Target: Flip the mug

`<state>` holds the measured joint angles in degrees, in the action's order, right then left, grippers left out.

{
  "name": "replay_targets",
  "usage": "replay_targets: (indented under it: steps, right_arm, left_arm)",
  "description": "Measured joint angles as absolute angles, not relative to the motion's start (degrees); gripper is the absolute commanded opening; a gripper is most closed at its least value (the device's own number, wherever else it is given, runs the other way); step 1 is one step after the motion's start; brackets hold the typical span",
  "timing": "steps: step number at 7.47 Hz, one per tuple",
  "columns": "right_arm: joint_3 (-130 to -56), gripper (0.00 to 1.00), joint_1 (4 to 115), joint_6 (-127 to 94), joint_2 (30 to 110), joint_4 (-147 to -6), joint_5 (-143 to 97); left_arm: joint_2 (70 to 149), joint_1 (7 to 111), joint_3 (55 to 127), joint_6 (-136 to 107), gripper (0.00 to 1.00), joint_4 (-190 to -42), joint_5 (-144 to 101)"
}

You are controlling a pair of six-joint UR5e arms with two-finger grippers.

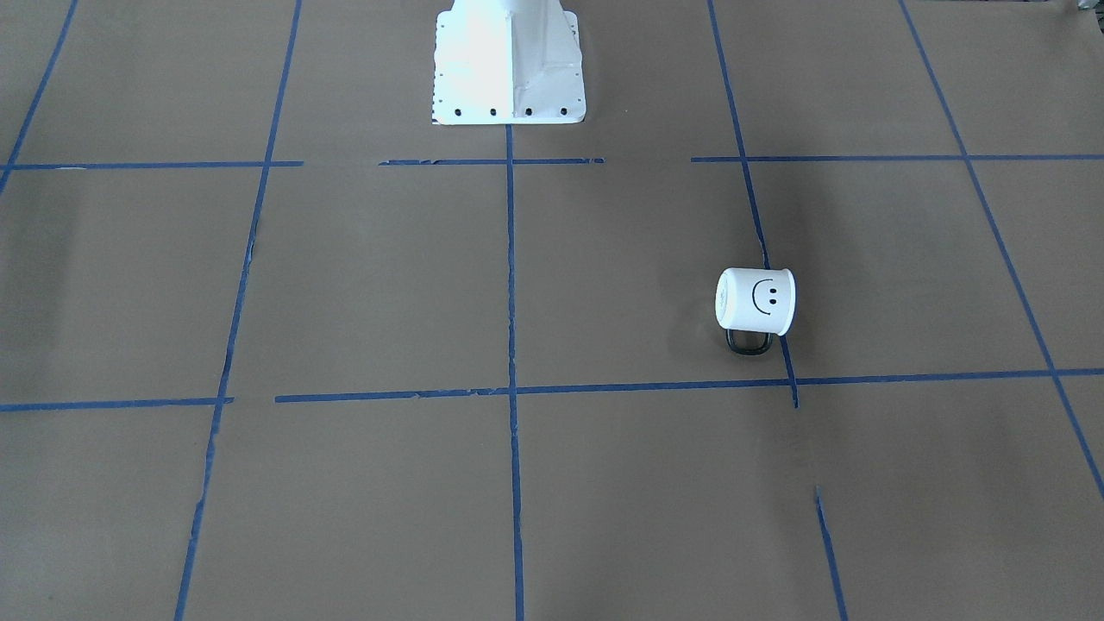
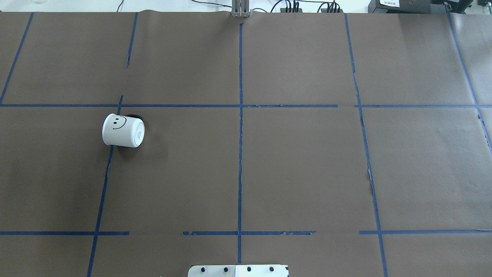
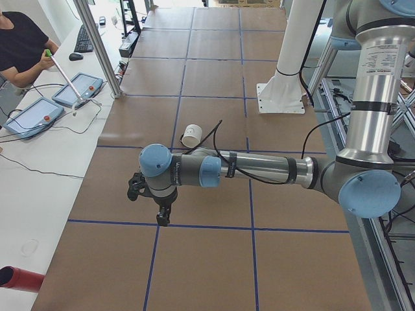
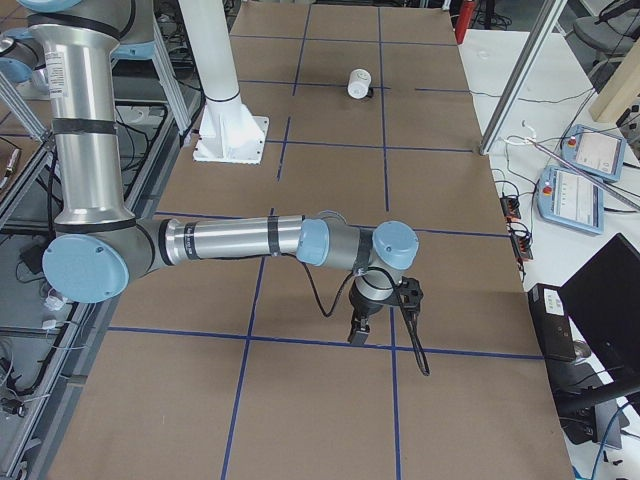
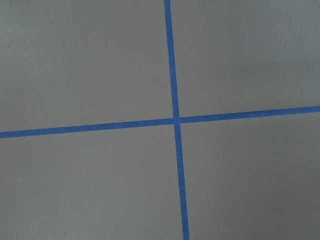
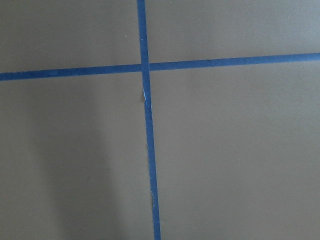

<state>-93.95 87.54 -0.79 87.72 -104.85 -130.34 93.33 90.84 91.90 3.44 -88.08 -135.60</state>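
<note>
Left gripper (image 3: 159,221) and right gripper (image 4: 357,339) hovered well apart from mug (image 1: 756,299) lying sideways; both were wide open.

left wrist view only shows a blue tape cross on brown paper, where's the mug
Observer: The mug lies on its side on the left half of the table, across a blue tape line.
Operator: which way is the handle
Observer: Its black handle points away from the robot's base, low against the paper.
Operator: is the left gripper close to it
Observer: No. The left gripper hangs apart from the mug, nearer the table's left end. It is wide open.
</note>
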Motion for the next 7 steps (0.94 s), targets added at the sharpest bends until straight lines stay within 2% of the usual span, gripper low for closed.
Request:
replay_targets:
  steps: [5, 7]
  right_arm:
    - [-94.0, 1.0, 87.5, -0.8, 87.7, -104.9, -130.3]
    - [-94.0, 1.0, 87.5, -0.8, 87.7, -104.9, -130.3]
  left_arm:
    - [96.1, 91.2, 93.0, 4.1, 1.0, -89.4, -135.6]
    - [98.5, 89.3, 92.7, 3.2, 1.0, -96.7, -135.8]
